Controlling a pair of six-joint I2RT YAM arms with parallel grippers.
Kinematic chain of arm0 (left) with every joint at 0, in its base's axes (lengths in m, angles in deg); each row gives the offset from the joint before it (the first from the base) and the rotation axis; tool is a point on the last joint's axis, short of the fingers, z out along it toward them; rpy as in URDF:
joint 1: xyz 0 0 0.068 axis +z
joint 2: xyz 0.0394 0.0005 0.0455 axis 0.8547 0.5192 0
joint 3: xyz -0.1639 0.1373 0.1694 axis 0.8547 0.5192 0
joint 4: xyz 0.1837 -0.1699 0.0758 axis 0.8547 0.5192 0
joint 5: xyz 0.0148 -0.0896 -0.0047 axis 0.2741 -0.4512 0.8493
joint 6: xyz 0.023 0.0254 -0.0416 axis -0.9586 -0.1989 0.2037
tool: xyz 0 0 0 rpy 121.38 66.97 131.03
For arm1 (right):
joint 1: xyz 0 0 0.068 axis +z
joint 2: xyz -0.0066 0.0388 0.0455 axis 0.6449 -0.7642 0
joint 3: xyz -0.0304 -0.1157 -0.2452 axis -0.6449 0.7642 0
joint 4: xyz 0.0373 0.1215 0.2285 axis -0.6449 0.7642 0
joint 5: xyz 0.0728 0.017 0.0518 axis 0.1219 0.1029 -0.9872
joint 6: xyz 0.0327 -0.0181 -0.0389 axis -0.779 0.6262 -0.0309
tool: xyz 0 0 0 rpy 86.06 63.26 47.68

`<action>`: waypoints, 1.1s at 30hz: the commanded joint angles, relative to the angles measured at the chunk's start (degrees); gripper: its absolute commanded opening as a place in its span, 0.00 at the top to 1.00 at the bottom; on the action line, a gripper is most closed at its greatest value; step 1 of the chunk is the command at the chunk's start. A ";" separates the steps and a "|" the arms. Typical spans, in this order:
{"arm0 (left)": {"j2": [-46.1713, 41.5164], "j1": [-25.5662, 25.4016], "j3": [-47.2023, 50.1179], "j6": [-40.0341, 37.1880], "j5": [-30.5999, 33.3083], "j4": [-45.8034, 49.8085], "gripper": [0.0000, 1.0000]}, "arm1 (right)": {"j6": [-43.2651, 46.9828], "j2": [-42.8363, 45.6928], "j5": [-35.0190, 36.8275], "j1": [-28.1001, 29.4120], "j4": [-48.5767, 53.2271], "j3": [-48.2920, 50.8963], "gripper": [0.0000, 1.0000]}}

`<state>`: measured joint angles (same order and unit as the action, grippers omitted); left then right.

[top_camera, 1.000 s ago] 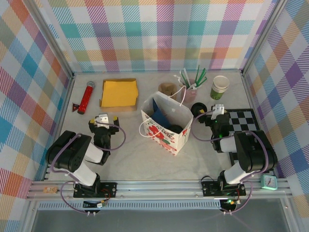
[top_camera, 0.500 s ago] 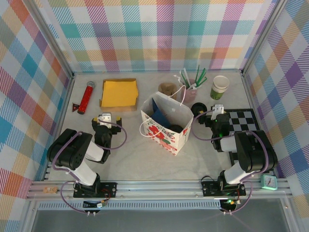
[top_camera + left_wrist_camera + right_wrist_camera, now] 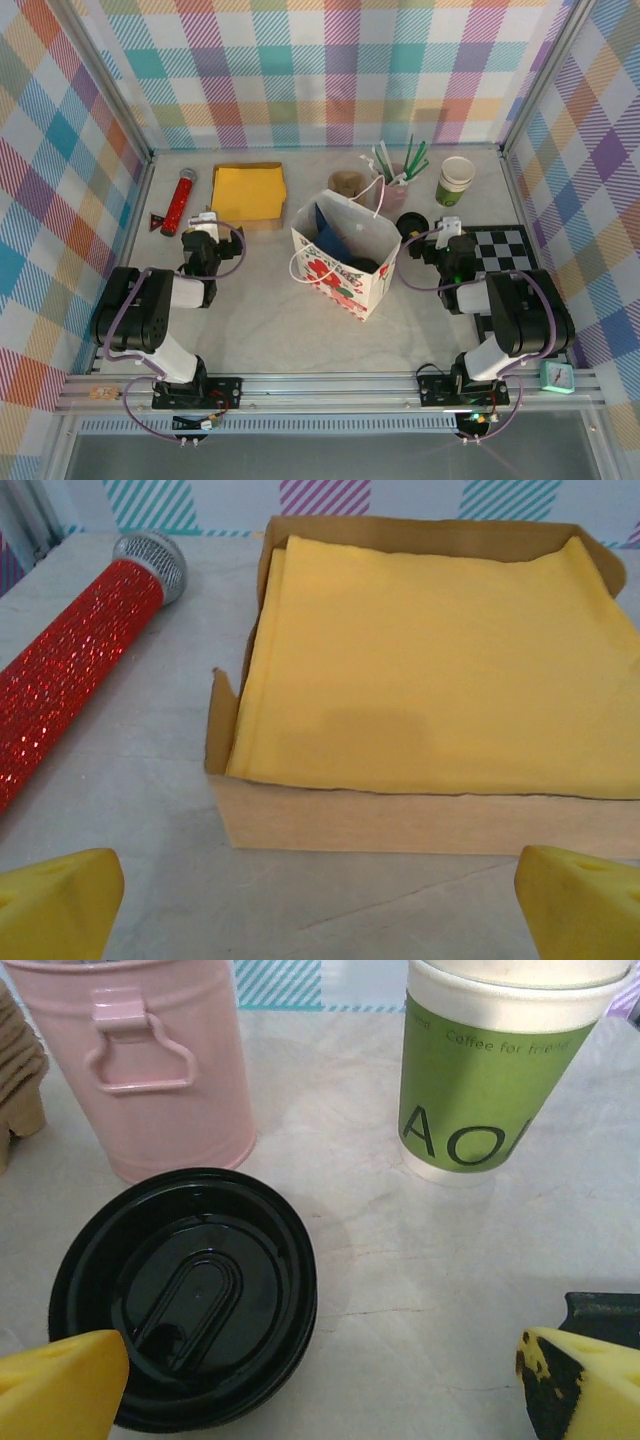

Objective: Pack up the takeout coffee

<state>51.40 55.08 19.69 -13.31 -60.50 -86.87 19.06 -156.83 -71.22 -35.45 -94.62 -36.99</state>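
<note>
A round black plastic lid lies flat on the table. The top view places it just right of the white printed paper bag (image 3: 345, 265). The left gripper (image 3: 320, 900), spread wide, faces a cardboard box of yellow napkins (image 3: 430, 660) beside a red glitter microphone (image 3: 70, 660). The right wrist view adds the lid's oval recess, a pink metal pail (image 3: 160, 1070) and a green-and-white paper cup (image 3: 490, 1070) behind it. The right gripper (image 3: 320, 1375) gapes wide, empty.
</note>
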 commanded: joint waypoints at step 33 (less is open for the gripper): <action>-0.85 0.12 -0.23 1.61 -3.12 3.28 0.00 | -3.15 0.68 -3.55 -3.68 4.39 -3.13 0.01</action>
<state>51.40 55.13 19.69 -12.24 -62.40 -83.48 16.61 -156.83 -73.56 -39.30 -90.30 -39.99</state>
